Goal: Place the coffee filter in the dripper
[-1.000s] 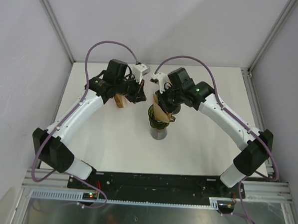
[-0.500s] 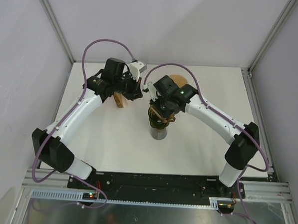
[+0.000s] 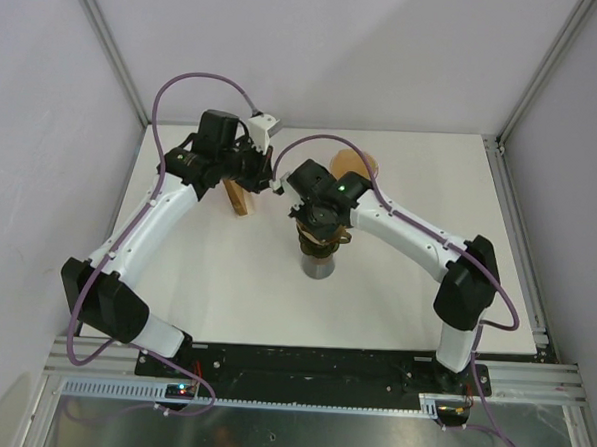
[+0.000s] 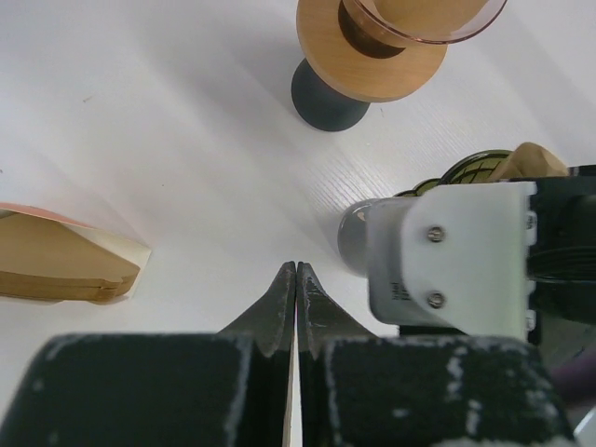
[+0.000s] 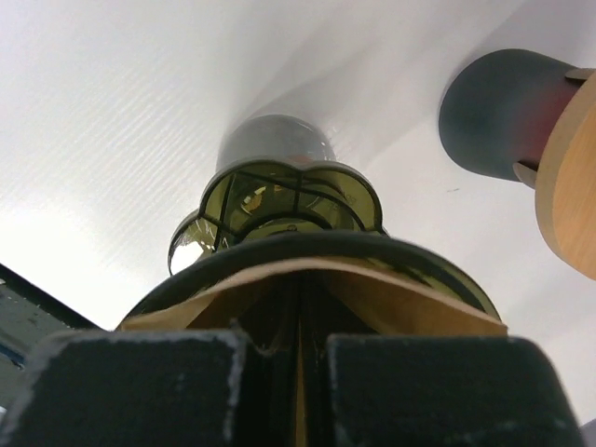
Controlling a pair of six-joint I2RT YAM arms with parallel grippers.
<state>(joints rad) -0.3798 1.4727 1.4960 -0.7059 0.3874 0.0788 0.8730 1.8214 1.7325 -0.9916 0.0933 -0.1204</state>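
Observation:
The green glass dripper (image 5: 289, 200) stands on a grey base (image 3: 318, 267) mid-table. The brown paper coffee filter (image 5: 410, 312) sits opened inside the dripper's dark rim. My right gripper (image 5: 300, 279) is shut, its tips down in the filter with a brown paper edge between them. From above, the right gripper (image 3: 316, 224) covers the dripper (image 3: 319, 247). My left gripper (image 4: 296, 265) is shut and empty above bare table, just left of the dripper (image 4: 475, 168). In the top view the left gripper (image 3: 271, 177) is up and left of it.
A stack of spare brown filters (image 3: 238, 195) lies under the left arm, also in the left wrist view (image 4: 56, 265). A wooden stand with a glass top (image 3: 357, 164) on a dark foot (image 4: 328, 93) stands behind the dripper. The right wrist housing (image 4: 447, 251) is close to my left gripper.
My right wrist has swung left and down over the dripper, taking the filter into it. My left gripper has drawn back to the left, away from the dripper.

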